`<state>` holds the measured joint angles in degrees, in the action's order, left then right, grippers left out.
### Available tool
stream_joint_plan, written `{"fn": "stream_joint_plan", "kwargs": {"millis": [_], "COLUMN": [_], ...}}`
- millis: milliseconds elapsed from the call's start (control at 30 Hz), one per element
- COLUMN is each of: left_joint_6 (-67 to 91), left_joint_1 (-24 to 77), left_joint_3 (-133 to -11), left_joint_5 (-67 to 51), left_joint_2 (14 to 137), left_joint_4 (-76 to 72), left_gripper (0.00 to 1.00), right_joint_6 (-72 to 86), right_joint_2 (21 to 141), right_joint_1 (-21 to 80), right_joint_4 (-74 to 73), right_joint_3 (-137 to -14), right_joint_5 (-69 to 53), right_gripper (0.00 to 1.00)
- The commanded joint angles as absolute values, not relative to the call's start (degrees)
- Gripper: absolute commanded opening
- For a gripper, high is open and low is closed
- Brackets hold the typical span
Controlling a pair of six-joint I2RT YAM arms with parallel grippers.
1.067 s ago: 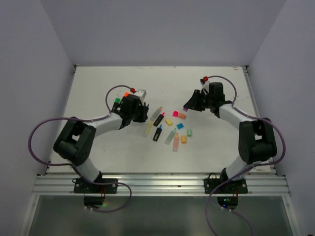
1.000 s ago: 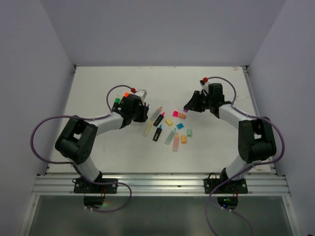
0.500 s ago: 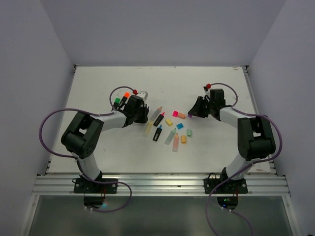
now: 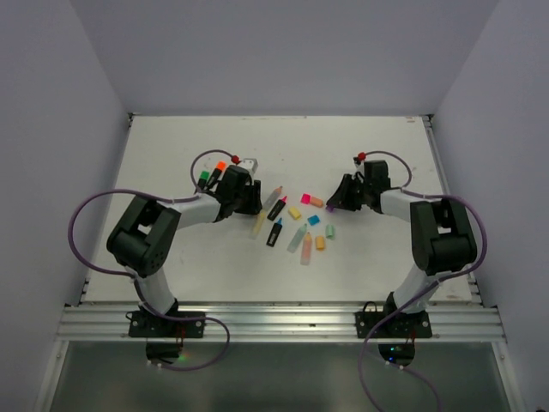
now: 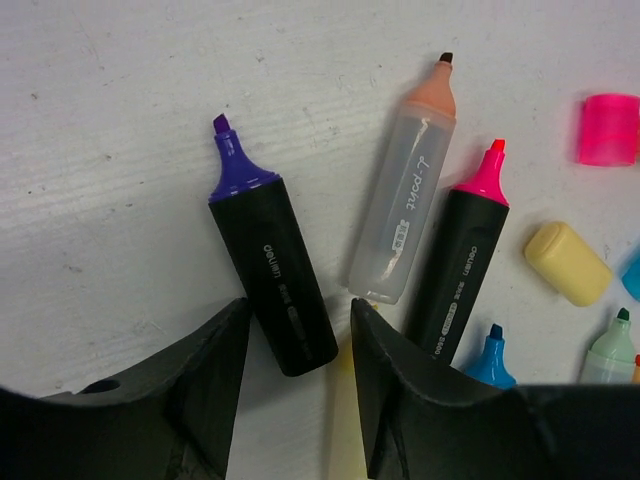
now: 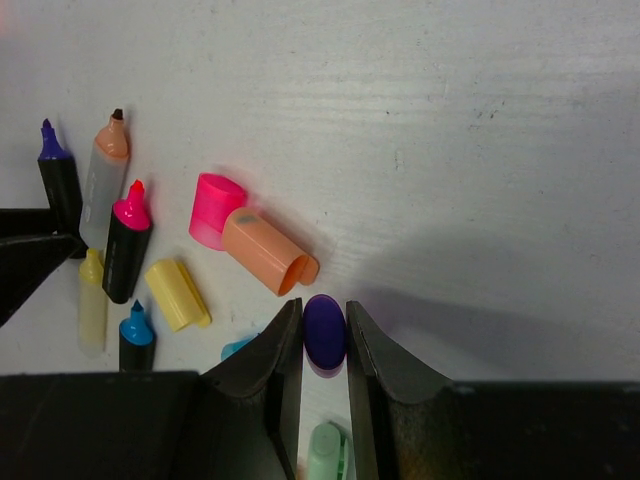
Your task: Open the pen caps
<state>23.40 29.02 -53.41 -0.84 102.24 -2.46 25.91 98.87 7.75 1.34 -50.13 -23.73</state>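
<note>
**While my left fingers straddle a marker, my right ones pinch a purple cap**

Farthest left on the white table point(image 4: 154, 249), beside my left arm, lie a small green-ended piece point(image 4: 203, 178) and an orange-ended piece point(image 4: 220, 166), too small from above to describe further. My left gripper point(image 5: 297, 330) stands parted around the butt end of a black-bodied marker with a bare purple tip point(image 5: 270, 270). One finger sits on each side of the barrel, and a sliver of table shows by the right-hand finger. Whether the other pad touches the barrel I cannot tell.

Just right of that marker lies a clear-barrelled marker with a peach tip point(image 5: 405, 215). Close beside it is a black marker with a pink tip point(image 5: 460, 260). All three are uncapped, with their tips pointing away from my fingers.

Further right lie loose caps, a blocky pale-yellow plastic cap point(image 5: 568, 263) and a translucent pink cap point(image 5: 608, 128).

My right gripper point(image 6: 324, 335) is drawn narrow on a small dark-purple plastic cap point(image 6: 324, 325), clamped between both fingers low over the table. In that wrist view a peach plastic cap point(image 6: 268, 258) lies just up and left of my fingers, touching the pink one. A mint-green cap point(image 6: 328, 450) peeks out beneath them.
</note>
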Motion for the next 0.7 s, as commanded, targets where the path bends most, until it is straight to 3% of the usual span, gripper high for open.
{"fn": "stream_joint_plan", "kwargs": {"millis": [0, 100, 300, 467, 500, 667], "left_joint_6": [23.3, 23.1, 22.1, 21.2, 21.0, 20.3], "left_joint_1": [29.1, 29.1, 29.0, 28.8, 28.7, 28.0], "left_joint_3": [-54.2, -54.1, -54.2, -55.1, -55.4, -54.9], "left_joint_5": [1.8, 2.6, 6.1, 11.2, 12.0, 14.8], "left_joint_2": [101.2, 100.2, 96.7, 92.8, 92.3, 89.0], "left_joint_4": [-2.6, -2.3, -0.2, 4.3, 4.9, 6.9], "left_gripper": [0.50, 0.56, 0.80, 0.95, 0.98, 1.00], "right_joint_6": [26.8, 26.8, 27.2, 27.0, 26.8, 24.3], "right_joint_2": [100.1, 100.5, 101.3, 100.8, 100.5, 98.0], "right_joint_1": [7.7, 7.7, 7.7, 7.6, 7.7, 7.7], "right_joint_4": [3.8, 4.0, 5.1, 4.9, 4.6, 1.0], "right_joint_3": [-49.7, -49.3, -49.0, -48.9, -49.0, -49.5], "right_joint_5": [-25.0, -25.0, -26.2, -24.7, -24.3, -19.9], "right_gripper": [0.00, 0.00, 0.04, 0.26, 0.34, 0.55]}}
